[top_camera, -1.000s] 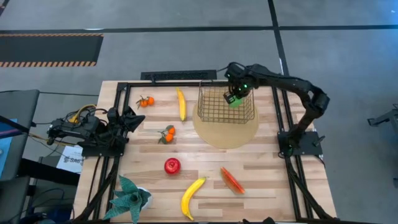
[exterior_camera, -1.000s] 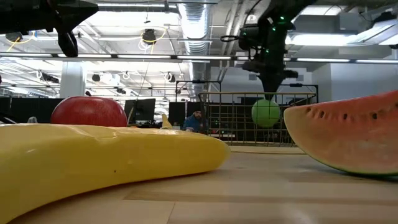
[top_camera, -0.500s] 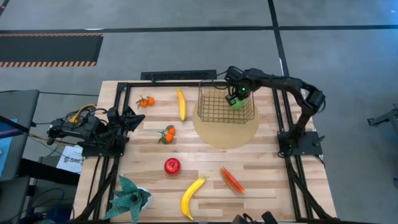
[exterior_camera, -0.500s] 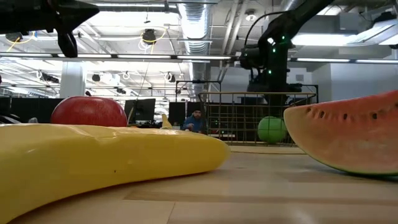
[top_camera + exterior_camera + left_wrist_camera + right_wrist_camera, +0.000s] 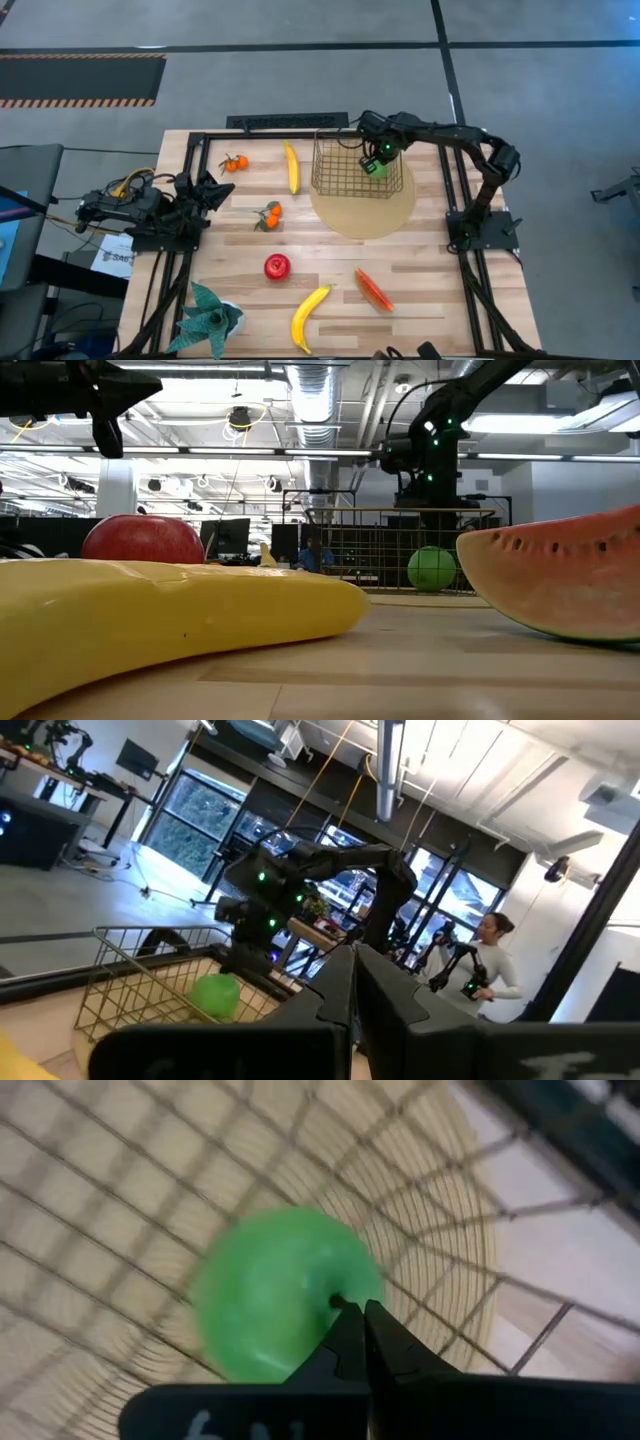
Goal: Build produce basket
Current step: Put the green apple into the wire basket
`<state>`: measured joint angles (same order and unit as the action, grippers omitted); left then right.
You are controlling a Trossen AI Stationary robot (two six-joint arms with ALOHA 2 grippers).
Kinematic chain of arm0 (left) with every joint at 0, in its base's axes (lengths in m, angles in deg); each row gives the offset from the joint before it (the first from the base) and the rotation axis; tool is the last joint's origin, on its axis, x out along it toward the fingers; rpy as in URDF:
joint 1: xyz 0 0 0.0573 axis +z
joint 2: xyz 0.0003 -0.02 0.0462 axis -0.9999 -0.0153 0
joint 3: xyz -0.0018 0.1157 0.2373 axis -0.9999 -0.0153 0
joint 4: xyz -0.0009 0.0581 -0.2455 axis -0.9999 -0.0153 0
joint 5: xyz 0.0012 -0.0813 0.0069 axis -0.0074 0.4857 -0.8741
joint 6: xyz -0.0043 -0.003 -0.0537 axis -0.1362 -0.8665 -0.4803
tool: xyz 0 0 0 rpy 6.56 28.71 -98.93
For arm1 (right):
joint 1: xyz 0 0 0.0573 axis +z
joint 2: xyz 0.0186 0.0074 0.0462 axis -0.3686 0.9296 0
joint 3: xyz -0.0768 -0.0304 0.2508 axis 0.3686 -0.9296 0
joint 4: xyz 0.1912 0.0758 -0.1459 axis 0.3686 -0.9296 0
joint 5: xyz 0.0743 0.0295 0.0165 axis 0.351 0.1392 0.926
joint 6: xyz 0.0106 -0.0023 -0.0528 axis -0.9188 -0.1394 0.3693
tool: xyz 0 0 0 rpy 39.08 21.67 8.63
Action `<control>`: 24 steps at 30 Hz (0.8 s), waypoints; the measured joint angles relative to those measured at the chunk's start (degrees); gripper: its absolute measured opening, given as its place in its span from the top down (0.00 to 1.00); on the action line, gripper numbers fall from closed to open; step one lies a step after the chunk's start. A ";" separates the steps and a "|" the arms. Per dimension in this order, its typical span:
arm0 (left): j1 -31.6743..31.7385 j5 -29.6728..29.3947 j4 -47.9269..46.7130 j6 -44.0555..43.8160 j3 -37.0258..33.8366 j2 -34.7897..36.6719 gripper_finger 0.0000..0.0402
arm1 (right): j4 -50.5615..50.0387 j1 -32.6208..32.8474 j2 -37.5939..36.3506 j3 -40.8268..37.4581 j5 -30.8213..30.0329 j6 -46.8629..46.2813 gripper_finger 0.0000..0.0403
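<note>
Lowered since before, round green apple (image 5: 432, 568) sits in basket (image 5: 372, 550)

Right pincer (image 5: 372, 158) closed, arm extended; left pincer (image 5: 213, 190) closed, arm folded.

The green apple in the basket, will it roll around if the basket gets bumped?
Probably yes. The green apple looks round and smooth, so it could roll easily. The basket has wire walls all around, which should stop it escaping. It sits alone inside, so nothing else would block it.
</note>
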<state>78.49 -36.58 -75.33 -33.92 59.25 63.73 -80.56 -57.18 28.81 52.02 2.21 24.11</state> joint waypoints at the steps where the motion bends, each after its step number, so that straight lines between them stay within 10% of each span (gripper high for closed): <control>1: 0.00 0.00 0.03 -0.28 0.00 0.00 1.00 | -0.09 -0.02 -0.52 0.50 -0.03 0.00 1.00; 24: 0.00 0.30 0.26 -0.50 0.00 0.00 1.00 | -4.38 4.60 -1.86 3.24 -10.66 0.23 1.00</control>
<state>78.49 -36.28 -75.06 -34.42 59.25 63.73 -84.94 -52.58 26.95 55.27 -8.45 24.35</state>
